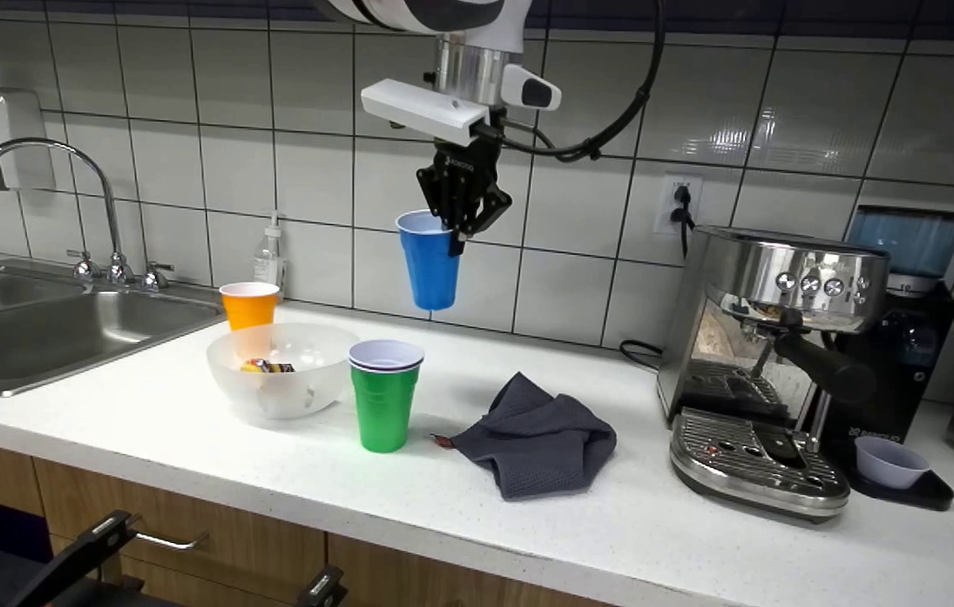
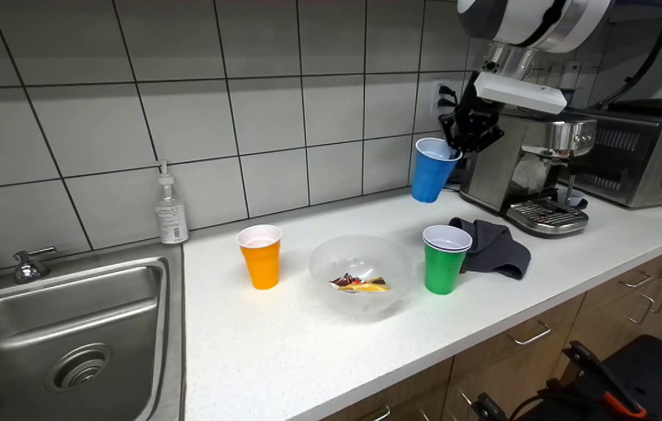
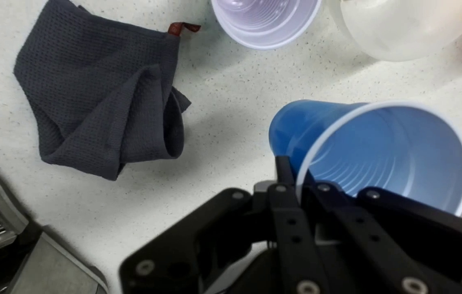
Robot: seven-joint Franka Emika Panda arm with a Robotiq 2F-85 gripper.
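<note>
Gripper (image 3: 297, 175) is pinching the blue cup (image 1: 431, 274) by its rim, the jaws standing narrow on the thin wall. The cup is hanging above the counter (image 1: 460, 371), its body lying toward the sink (image 2: 174, 327) from the gripper, its long axis leaning, mouth facing up.

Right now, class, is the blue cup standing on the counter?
No, the claw holds the blue cup in the air, above the counter.

On white countertop (image 1: 645, 514), left to right in an exterior view: round frosted bowl (image 1: 321, 384), tapered green plastic cup (image 1: 384, 409), crumpled dark-grey cloth (image 1: 540, 438). In bowl: yellow-red packets (image 1: 268, 366). Behind bowl: tapered orange plastic cup (image 1: 249, 310). Above countertop, in black gripper (image 1: 455, 243): tapered blue plastic cup (image 1: 429, 268).
</note>
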